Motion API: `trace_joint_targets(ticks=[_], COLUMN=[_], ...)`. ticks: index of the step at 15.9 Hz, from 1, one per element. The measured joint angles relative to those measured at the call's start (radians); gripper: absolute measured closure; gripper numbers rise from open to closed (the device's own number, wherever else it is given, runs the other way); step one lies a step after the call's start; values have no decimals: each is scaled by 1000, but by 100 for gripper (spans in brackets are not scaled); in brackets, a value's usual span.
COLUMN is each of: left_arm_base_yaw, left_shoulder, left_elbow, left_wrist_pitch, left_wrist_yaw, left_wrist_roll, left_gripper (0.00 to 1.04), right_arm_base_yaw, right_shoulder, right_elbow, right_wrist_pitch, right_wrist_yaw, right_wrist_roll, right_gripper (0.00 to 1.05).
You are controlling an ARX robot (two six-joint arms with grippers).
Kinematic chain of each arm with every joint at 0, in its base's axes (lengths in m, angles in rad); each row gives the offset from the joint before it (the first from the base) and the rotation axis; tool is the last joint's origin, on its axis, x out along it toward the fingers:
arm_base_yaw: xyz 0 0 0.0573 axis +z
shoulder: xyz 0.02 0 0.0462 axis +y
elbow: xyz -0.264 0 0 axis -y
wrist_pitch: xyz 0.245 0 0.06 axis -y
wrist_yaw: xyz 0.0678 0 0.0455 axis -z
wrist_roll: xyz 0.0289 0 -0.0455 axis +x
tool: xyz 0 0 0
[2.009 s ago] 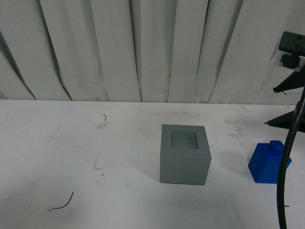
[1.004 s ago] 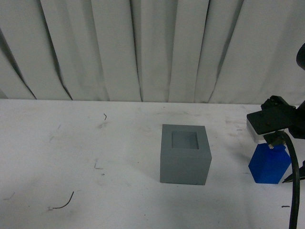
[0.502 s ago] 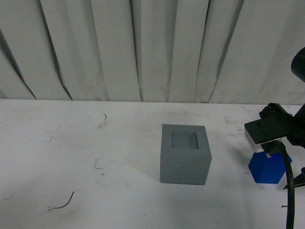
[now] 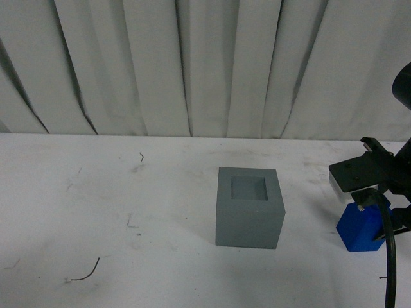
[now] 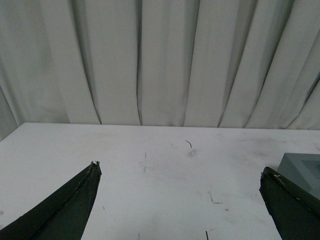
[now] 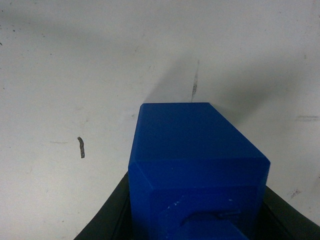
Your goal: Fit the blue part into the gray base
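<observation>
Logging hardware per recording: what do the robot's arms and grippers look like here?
Left gripper: two dark matte fingers tapering to points. Right arm: black angular housing over a white block, with a thick black cable hanging down. No markings visible.

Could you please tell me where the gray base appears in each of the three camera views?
Front view: the gray base stands mid-table, near the picture's centre.
Left wrist view: only a corner of it shows at the frame edge, beside one of the left gripper's fingers.
Right wrist view: not in it; the blue part fills much of the frame.
Shared landmark: the white table.
</observation>
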Motion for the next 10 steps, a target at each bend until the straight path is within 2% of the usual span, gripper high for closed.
trace_joint_targets(ticks=[5, 10], left_arm_base_yaw=[0, 0], left_shoulder=[0, 0], left_elbow=[0, 0], left_wrist_pitch=[0, 0], left_wrist_yaw=[0, 0], left_wrist_roll=[0, 0], left_gripper=[7, 7], right_arm_base_yaw=[-14, -12], right_shoulder=[0, -90], right_elbow=[14, 153], right_wrist_pitch=[-31, -198], right_wrist_yaw=[-3, -52], right_wrist_roll=[13, 43], right_gripper=[58, 58])
